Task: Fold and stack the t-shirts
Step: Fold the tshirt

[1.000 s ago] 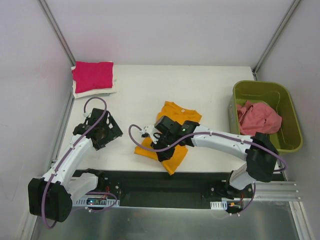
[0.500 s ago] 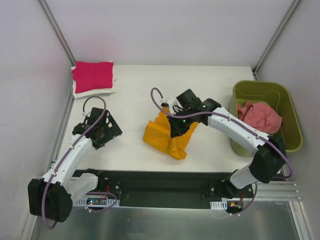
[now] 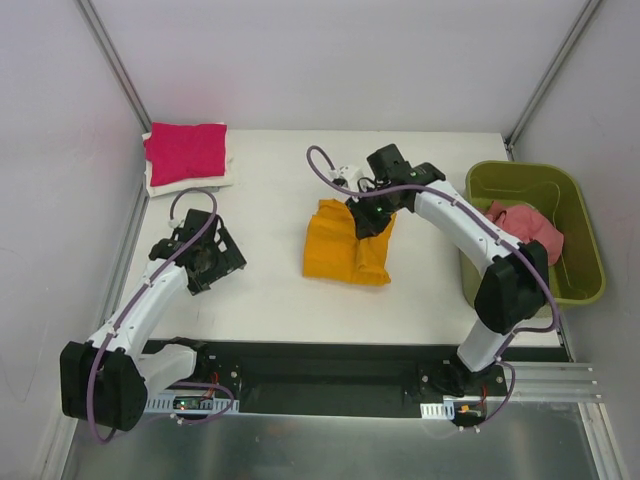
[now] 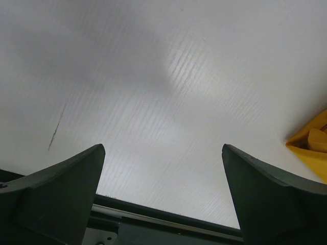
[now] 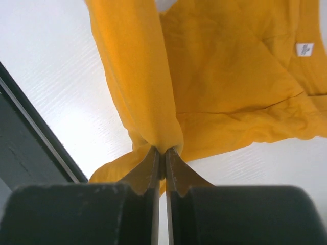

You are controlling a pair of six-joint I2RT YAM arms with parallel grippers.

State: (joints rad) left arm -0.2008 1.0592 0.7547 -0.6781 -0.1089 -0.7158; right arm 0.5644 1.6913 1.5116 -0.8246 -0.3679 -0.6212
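An orange t-shirt point(image 3: 345, 250) lies partly folded mid-table, one edge lifted. My right gripper point(image 3: 366, 218) is shut on a pinched fold of that orange t-shirt point(image 5: 153, 102), holding it well above the table; a white label point(image 5: 304, 49) shows on the cloth. A folded magenta t-shirt point(image 3: 187, 152) lies on a folded white one point(image 3: 162, 183) at the far left corner. A pink t-shirt point(image 3: 518, 235) sits crumpled in the green bin point(image 3: 578, 215). My left gripper point(image 3: 203, 262) is open and empty over bare table at the left; a corner of the orange shirt point(image 4: 312, 144) shows at its right.
The green bin stands at the table's right edge. The black rail point(image 3: 330, 365) runs along the near edge, also seen in the left wrist view point(image 4: 163, 224). White walls enclose the table on the left, back and right.
My right gripper has carried the near edge of the orange shirt up and away toward the far side, folding it over itself. The left arm has barely moved.
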